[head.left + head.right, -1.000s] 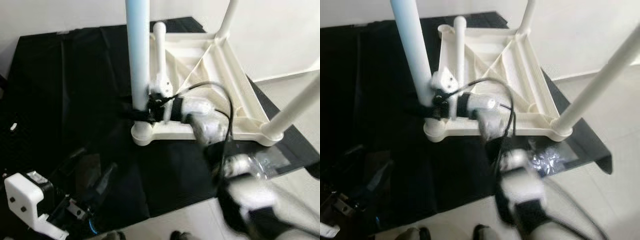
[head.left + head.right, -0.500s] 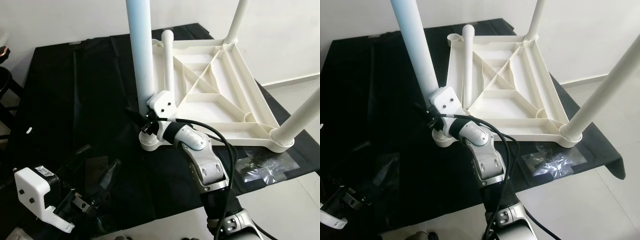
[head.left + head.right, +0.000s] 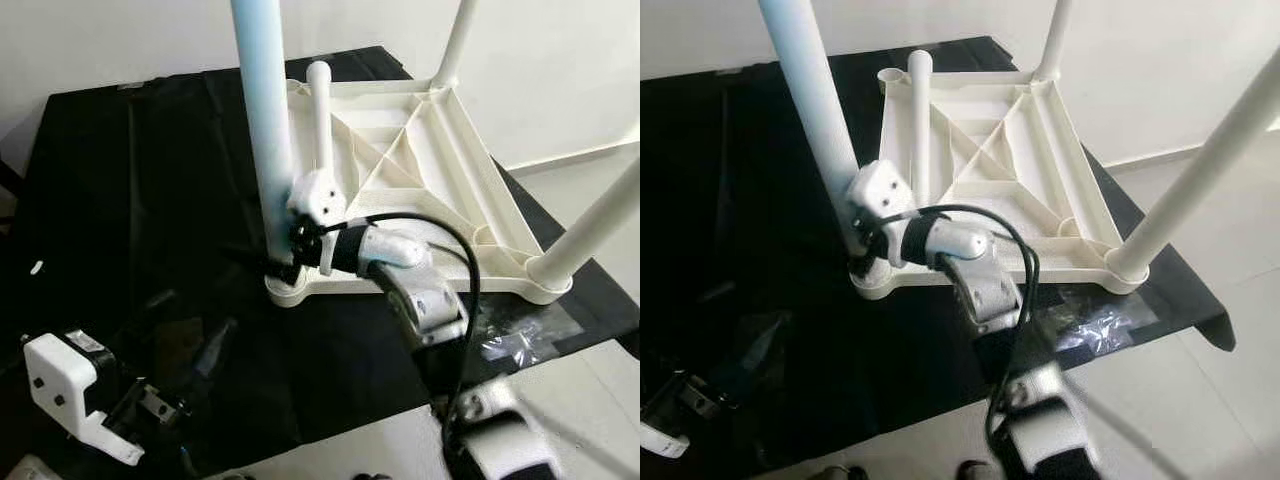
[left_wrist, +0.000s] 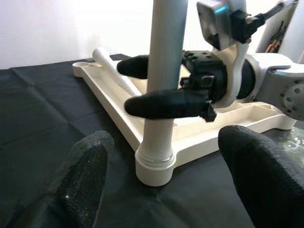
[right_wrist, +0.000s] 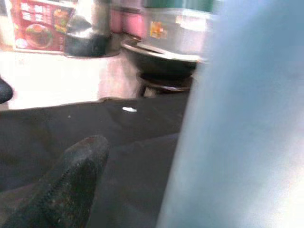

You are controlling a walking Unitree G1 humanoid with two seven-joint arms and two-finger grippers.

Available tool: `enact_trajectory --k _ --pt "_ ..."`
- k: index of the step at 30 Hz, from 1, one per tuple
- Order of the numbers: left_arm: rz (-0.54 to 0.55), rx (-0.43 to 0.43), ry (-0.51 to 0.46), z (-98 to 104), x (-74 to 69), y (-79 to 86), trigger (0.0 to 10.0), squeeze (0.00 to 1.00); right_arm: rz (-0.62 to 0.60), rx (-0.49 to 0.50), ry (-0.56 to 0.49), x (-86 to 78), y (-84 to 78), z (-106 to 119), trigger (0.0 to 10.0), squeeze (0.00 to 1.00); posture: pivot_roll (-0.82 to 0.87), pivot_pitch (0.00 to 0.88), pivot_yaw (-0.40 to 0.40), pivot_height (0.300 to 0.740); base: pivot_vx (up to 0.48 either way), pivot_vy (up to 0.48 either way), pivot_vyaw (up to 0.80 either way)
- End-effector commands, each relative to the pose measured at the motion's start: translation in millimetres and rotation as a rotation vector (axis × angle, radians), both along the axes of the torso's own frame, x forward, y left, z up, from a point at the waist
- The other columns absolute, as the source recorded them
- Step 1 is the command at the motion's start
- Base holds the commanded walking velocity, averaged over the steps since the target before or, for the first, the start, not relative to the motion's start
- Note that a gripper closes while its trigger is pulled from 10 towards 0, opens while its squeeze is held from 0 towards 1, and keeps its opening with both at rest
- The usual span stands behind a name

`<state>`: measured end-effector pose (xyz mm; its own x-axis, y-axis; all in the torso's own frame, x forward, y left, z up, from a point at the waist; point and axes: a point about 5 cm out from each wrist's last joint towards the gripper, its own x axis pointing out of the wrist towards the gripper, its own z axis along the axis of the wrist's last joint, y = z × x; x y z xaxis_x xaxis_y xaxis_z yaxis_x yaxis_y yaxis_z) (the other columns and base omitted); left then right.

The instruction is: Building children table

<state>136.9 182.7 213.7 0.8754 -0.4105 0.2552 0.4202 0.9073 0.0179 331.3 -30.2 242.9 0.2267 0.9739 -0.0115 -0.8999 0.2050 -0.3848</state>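
Observation:
A white children's table [image 3: 430, 150] lies upside down on a black cloth [image 3: 130, 180]. Its near-left leg [image 3: 258, 110] stands in the corner socket [image 3: 290, 290]. My right gripper [image 3: 275, 255] is open around this leg just above the socket; in the left wrist view one black finger [image 4: 161, 102] crosses in front of the leg [image 4: 164, 47] and the other sits behind it. My left gripper [image 4: 166, 140] hovers open, well above the cloth, a short way in front of that corner. A loose leg [image 3: 320, 110] lies inside the frame.
Two more legs stand in the far-right [image 3: 455, 45] and near-right [image 3: 590, 225] corners. A clear plastic bag [image 3: 520, 335] lies on the cloth by the near-right corner. Pale floor [image 3: 1240, 380] begins past the cloth's right and near edges. A wall runs behind.
The whole picture has shifted with the head camera. My right gripper has stayed around the near-left leg by its socket, and the left gripper has stayed at the left.

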Motion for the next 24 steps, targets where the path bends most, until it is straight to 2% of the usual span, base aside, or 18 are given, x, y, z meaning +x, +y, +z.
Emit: enact_trajectory --k 1,3,6,17,18,24 --pt "-0.006 0.006 0.01 -0.5 -3.8 -2.3 10.0 0.0 0.085 -0.074 -0.026 9.1 -6.3 5.6 10.0 0.0 0.16 0.196 -0.048 0.74 0.0 0.0 0.0" --pt "-0.008 0.004 0.017 -0.6 -6.1 -3.5 10.0 0.0 0.116 -0.119 -0.036 20.5 -9.4 16.0 10.0 0.0 0.17 0.205 -0.048 0.74 0.0 0.0 0.0" --pt "-0.01 0.004 0.026 -0.3 -9.0 -3.9 10.0 0.0 0.172 -0.147 -0.013 25.8 -8.1 23.7 10.0 0.0 0.18 0.226 -0.051 0.74 0.0 0.0 0.0" --pt "-0.008 0.006 0.046 0.1 -15.9 -4.0 10.0 0.0 0.278 -0.189 0.072 30.5 -9.8 30.8 10.0 0.0 0.2 0.255 -0.056 0.74 0.0 0.0 0.0" --pt "-0.007 0.006 0.05 0.4 -17.1 -4.1 10.0 0.0 0.299 -0.189 0.099 31.1 -9.2 29.9 0.0 0.0 0.2 0.265 -0.056 0.74 0.0 0.0 0.0" --pt "-0.004 0.007 0.054 1.1 -19.6 -4.5 10.0 0.0 0.343 -0.192 0.116 33.8 -8.5 28.9 0.0 0.0 0.2 0.269 -0.058 0.74 0.0 0.0 0.0"
